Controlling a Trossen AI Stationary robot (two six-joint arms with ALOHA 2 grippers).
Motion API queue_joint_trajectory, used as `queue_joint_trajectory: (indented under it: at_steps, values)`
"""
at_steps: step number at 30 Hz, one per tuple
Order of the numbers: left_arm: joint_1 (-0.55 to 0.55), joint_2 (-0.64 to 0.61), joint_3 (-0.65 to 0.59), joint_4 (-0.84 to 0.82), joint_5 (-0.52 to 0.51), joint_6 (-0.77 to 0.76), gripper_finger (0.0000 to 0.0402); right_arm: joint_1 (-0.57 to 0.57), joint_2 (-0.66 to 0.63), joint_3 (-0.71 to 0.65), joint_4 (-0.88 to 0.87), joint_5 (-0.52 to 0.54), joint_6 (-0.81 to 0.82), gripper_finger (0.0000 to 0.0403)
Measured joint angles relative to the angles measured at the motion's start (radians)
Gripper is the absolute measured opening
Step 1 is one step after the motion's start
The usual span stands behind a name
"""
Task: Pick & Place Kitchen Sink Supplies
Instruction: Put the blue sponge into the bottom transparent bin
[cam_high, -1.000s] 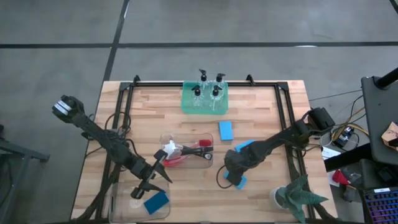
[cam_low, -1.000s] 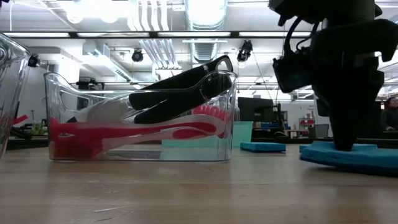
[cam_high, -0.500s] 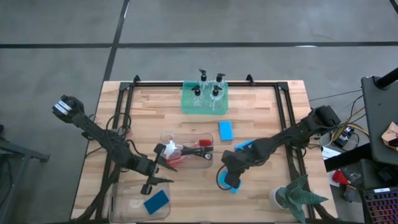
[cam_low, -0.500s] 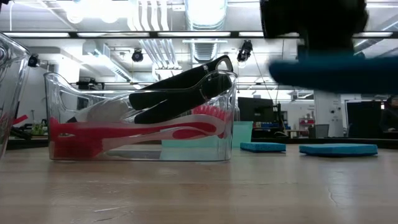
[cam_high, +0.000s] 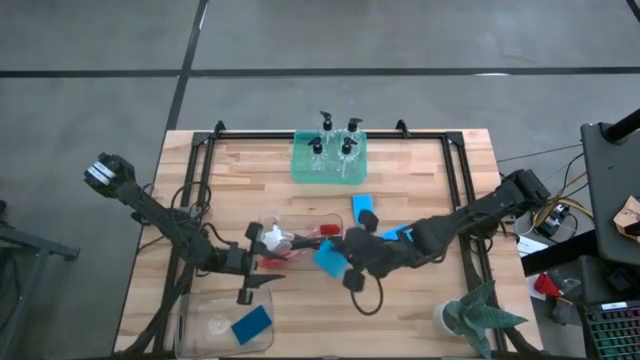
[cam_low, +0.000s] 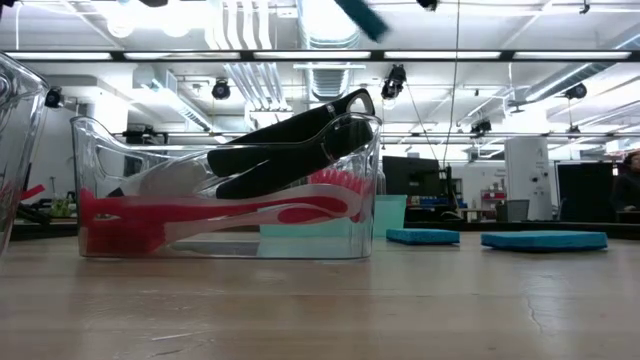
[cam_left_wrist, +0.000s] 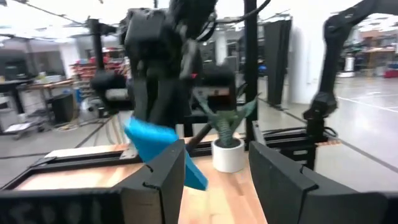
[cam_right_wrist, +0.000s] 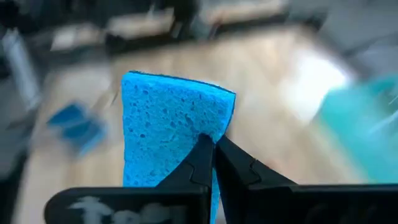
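My right gripper (cam_high: 340, 262) is shut on a bright-blue sponge (cam_high: 327, 256), raised above the table beside the clear bin of red, black and white-headed brushes (cam_high: 300, 240). The sponge also shows at the top of the low view (cam_low: 360, 15). My left gripper (cam_high: 268, 272) is open and empty, just near of the brush bin, with its fingers toward the held sponge (cam_left_wrist: 155, 140). One sponge (cam_high: 250, 325) lies in the clear bin at the near left. Two sponges (cam_high: 363, 210) (cam_high: 398, 234) lie flat on the table. The pump bottles (cam_high: 330, 140) stand in the green tray. My right gripper pinches the sponge between its two fingers (cam_right_wrist: 202, 163), near one edge (cam_right_wrist: 214, 127). The sponge sticks out beyond the fingertips with its broad face showing. It is lifted clear of the table and tilted.
The translucent green tray (cam_high: 300, 168) stands at the far middle. A small potted plant (cam_high: 470, 315) stands at the near right corner. A black cable loop (cam_high: 365, 298) lies near my right gripper. A black frame runs along the table's left, far and right sides.
My right gripper has lifted a blue sponge off the table at the near right and carried it up and toward the table's left, to beside the brush bin. The sponge has gone from flat to tilted. My left gripper has drawn away from the near-left bin toward the brush bin.
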Motion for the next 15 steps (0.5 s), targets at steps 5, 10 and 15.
queue_joint_trajectory:
  at_steps: [5, 10, 15]
  values:
    - [0.018, 0.000, 0.000, 0.013, -0.060, 0.013, 0.0172, 0.005, 0.014, 0.005, 0.239, 0.158, -0.205, 0.0008]
    - [0.066, 0.000, 0.022, 0.039, -0.092, 0.014, 0.0172, 0.004, 0.041, -0.003, 0.431, 0.203, -0.344, 0.0008]
    - [0.083, 0.000, 0.021, 0.024, -0.092, 0.012, 0.0172, 0.004, 0.074, -0.005, 0.566, 0.230, -0.437, 0.0008]
